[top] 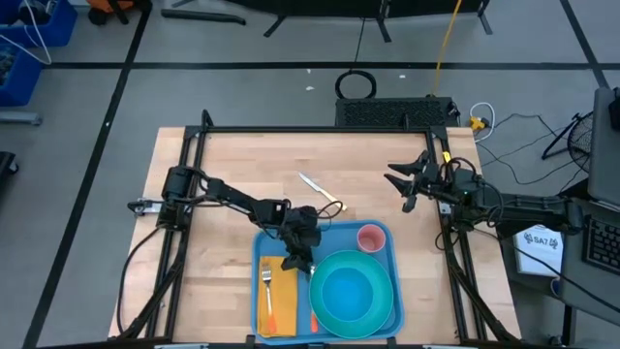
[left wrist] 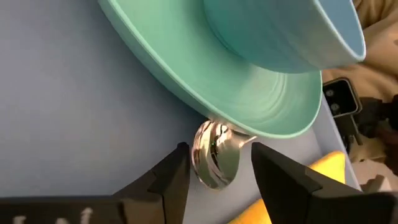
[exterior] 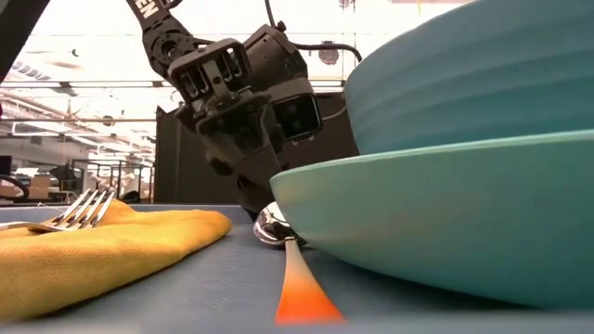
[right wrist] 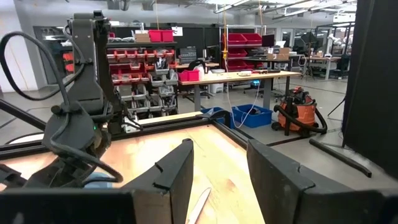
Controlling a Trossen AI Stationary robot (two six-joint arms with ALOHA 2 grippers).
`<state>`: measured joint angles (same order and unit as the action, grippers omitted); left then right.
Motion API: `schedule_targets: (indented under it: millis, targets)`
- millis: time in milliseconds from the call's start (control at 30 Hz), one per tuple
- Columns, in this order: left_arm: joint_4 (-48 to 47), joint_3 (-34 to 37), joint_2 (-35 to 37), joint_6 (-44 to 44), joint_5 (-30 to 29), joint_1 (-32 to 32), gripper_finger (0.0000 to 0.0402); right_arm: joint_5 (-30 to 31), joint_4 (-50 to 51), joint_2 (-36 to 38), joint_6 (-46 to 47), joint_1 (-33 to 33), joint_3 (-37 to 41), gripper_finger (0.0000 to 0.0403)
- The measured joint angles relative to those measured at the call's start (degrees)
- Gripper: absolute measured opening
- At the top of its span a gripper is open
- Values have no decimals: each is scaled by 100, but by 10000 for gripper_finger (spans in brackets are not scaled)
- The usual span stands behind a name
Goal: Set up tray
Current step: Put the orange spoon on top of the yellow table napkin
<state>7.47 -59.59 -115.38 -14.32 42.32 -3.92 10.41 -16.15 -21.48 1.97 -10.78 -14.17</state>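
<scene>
At the near edge of the table point(top: 223, 174), the blue tray point(top: 383, 231) holds a turquoise plate point(top: 355, 291) with a bowl point(top: 347, 289) on it, a pink cup point(top: 371, 237), and a yellow napkin point(top: 281, 301) with a fork point(top: 266, 283) lying on it. The left pincer point(left wrist: 214, 163) hangs over the tray with its fingers apart on either side of a spoon point(left wrist: 214, 155), whose bowl lies just beside the plate's rim. The right pincer point(right wrist: 217, 165) waits, open, over the table's far right side. A knife point(top: 320, 190) lies on the bare table beyond the tray.
</scene>
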Motion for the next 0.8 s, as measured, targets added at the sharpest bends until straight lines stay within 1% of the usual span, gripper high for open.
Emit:
schedule_targets:
  millis: [100, 200, 300, 400, 433, 800]
  targets:
    - [42, 2, -4, 5, -40, 1, 157, -2, 2, -13, 11, 0, 0, 141]
    - [33, 3, -4, 52, -53, 7, 127, -2, -1, -26, 7, 1, 0, 141]
    - [-1, 4, -4, 80, -22, 9, 80, 0, -15, -28, -1, 1, 0, 141]
    - [-49, 6, -4, 202, -52, 11, 21, 0, -32, -28, -3, 1, 0, 141]
    - [-61, 6, -4, 191, -57, 18, 12, 0, -31, -28, -3, 1, 0, 141]
    - [-489, 0, 1, 369, 11, 39, 5, 0, -34, -28, -25, -1, 0, 141]
